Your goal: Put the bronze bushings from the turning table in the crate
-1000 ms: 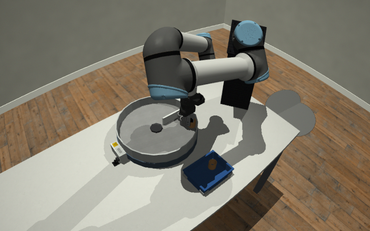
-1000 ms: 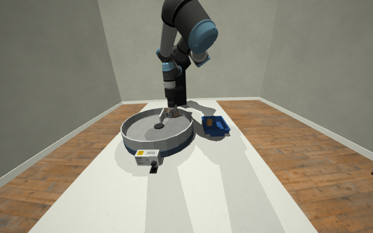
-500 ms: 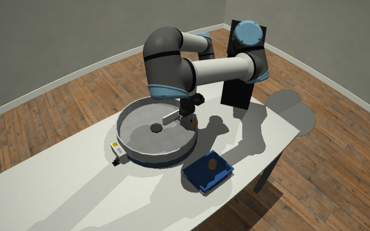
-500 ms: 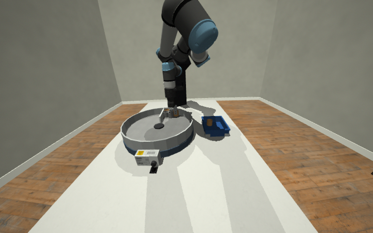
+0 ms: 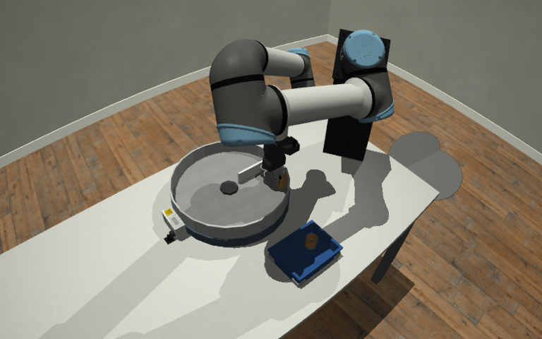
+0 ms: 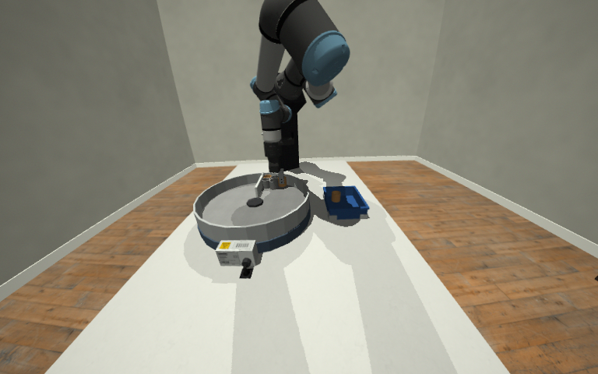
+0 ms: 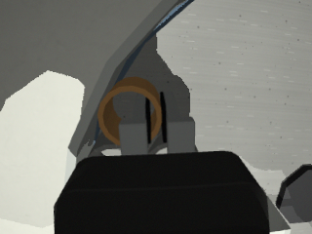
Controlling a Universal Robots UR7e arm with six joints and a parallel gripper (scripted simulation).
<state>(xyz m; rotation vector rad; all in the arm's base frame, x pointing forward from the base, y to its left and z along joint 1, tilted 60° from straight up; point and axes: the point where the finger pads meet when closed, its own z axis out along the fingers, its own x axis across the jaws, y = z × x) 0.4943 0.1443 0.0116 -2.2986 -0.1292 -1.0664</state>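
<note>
Pincer (image 5: 277, 179) (image 6: 276, 181) (image 7: 155, 107) at bronze bushing (image 5: 282, 181) (image 7: 131, 84), beside turning table's rim (image 5: 236, 231) (image 6: 251, 221) (image 7: 108, 73) (precious little room)

On the desk (image 5: 131, 256), a blue crate (image 5: 282, 267) holds one upright bronze bushing (image 5: 310, 239). Near it stands the round turning table (image 5: 229, 232), the tool (image 5: 275, 181) reaching down inside its rim beside a white bar (image 5: 248, 172).
</note>
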